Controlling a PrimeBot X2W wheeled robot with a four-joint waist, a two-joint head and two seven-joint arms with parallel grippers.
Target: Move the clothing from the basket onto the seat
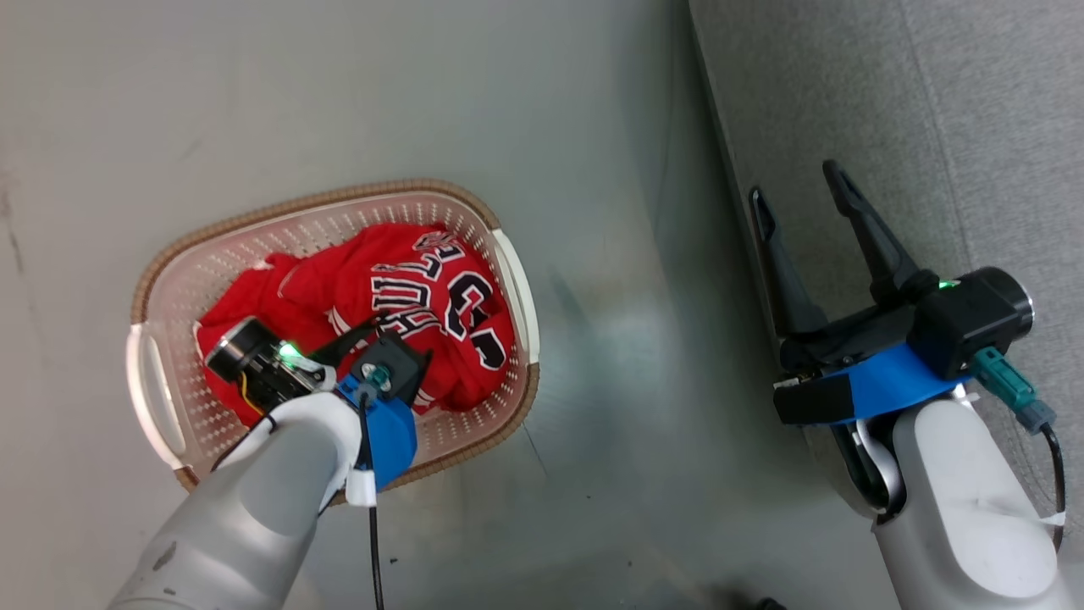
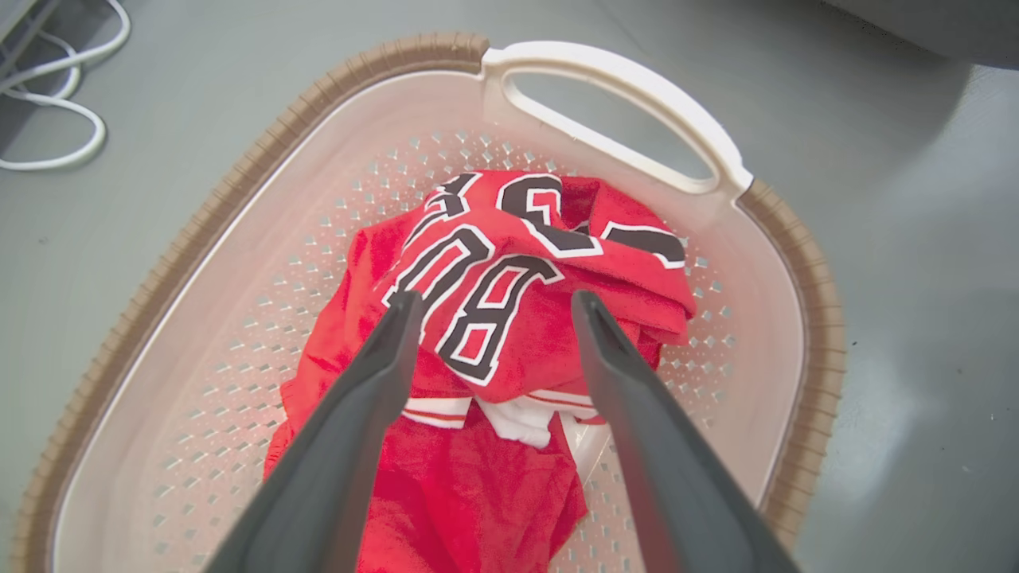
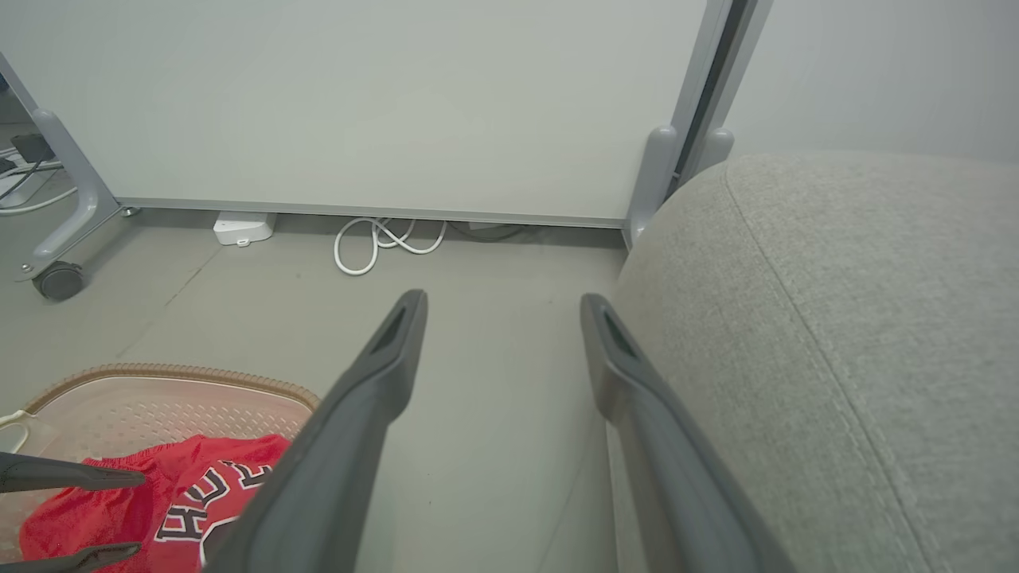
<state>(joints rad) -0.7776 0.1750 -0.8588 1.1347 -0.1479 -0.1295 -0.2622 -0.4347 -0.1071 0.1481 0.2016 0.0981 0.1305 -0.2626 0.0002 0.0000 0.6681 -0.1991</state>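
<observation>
Reaching into the basket (image 2: 239, 183) on the floor (image 1: 593, 127) with the left hand (image 2: 497, 301), fingers spread wide and holding nothing. Straddling the lettered hump of the jersey (image 2: 509, 263), heaped toward the right end of the basket, with the plain red garment (image 2: 446, 493) bunched beneath it and to the left. Contact with the cloth hard to tell. Both pieces of clothing inside the basket, none on the seat (image 1: 974, 127) yet, so judged to be the very first pick.

To do it well: lower straight down, sinking both fingertips past the top fold, then close on a thick gather, not a single thin layer likely to slip. Aim for the raised ridge between the fingers, well clear of the perforated wall and the white handle (image 2: 621, 87). Lift slowly, high enough to clear the rim, before swinging right toward the seat. Watch for the second garment dragging along.

Right hand (image 1: 794, 182) open too and empty, held over the left edge of the seat, well apart from the basket.
</observation>
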